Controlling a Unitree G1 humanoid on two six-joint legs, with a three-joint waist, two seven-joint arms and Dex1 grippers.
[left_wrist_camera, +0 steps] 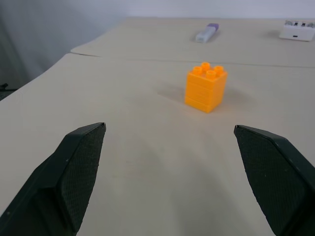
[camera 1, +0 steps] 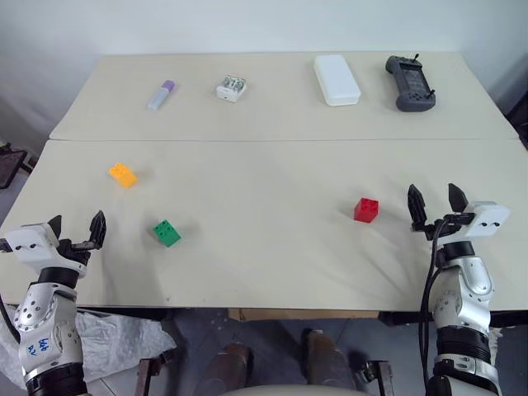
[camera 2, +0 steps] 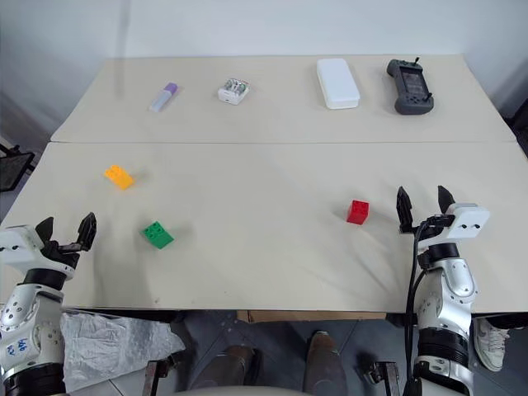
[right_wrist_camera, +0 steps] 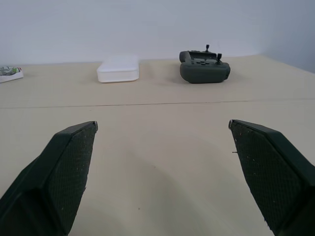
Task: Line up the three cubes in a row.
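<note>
Left eye view. The desk (camera 1: 272, 264) carries the three cubes, none yet in a row: the orange-yellow cube (camera 1: 122, 174) lies at centre left, the green cube (camera 1: 166, 233) below and slightly right of it, and the red cube (camera 1: 366, 209) well apart at centre right. The left gripper (camera 1: 77, 231) sits at lower left with its fingers apart and empty, just left of the green cube. The right gripper (camera 1: 432, 203) sits at lower right, fingers likewise apart and empty, just right of the red cube. Along the top of the frame lie a purple-capped marker (camera 1: 161, 96), a small white-grey device (camera 1: 232, 87), a white box (camera 1: 336, 79) and a dark handheld controller (camera 1: 409, 82).

Right eye view. The same layout; no cube touches another or either gripper.

Left wrist view. The orange-yellow cube stands upright, studs up, ahead of and between the spread fingers (left_wrist_camera: 74, 172), still at a distance.

Right wrist view. Bare desk lies between the spread fingers (right_wrist_camera: 64, 167); the white box and controller sit at the far edge.

Judgement. The task appears to be at its opening step, with no cube grasped. The next move likely calls for one gripper to descend on its nearest cube, close on it, and carry it towards the others; the red cube has the longest way to go.
</note>
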